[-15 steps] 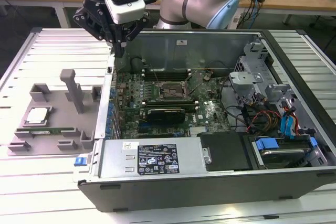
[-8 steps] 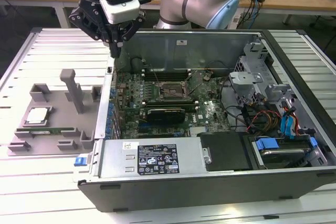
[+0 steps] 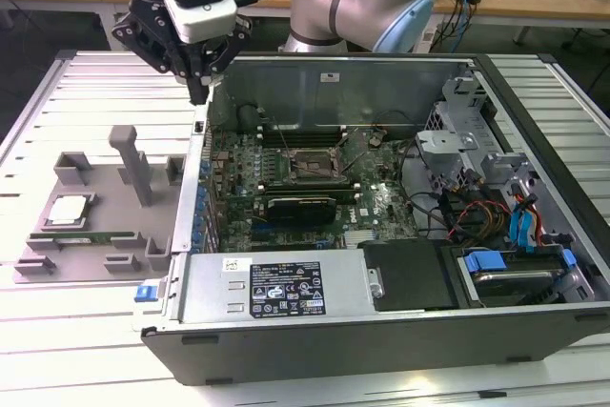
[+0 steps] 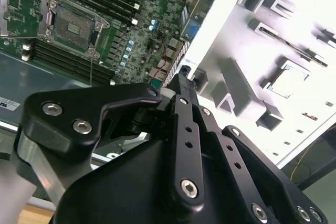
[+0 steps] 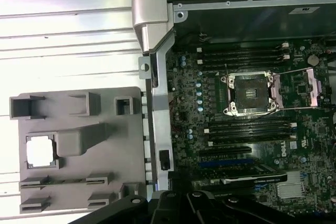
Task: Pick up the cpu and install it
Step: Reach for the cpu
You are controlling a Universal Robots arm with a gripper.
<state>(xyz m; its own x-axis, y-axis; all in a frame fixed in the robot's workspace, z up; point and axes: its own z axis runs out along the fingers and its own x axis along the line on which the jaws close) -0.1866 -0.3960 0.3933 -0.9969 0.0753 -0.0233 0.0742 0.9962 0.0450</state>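
While the cpu [image 3: 67, 209] lies flat in its square pocket on the grey holder [image 3: 107, 216], at the exterior view's left just beside the open computer case [image 3: 400, 326], the bare socket [image 3: 310, 167] sits further in on the motherboard. Beyond it the gripper [image 3: 198, 92] hangs above the case's left wall, jaws drawn together, holding nothing.

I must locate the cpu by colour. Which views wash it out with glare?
Second wrist view: the cpu and its grey tray are blown out to white; first wrist view: the cpu is glaring white; exterior view: it is evenly lit, silvery-grey.
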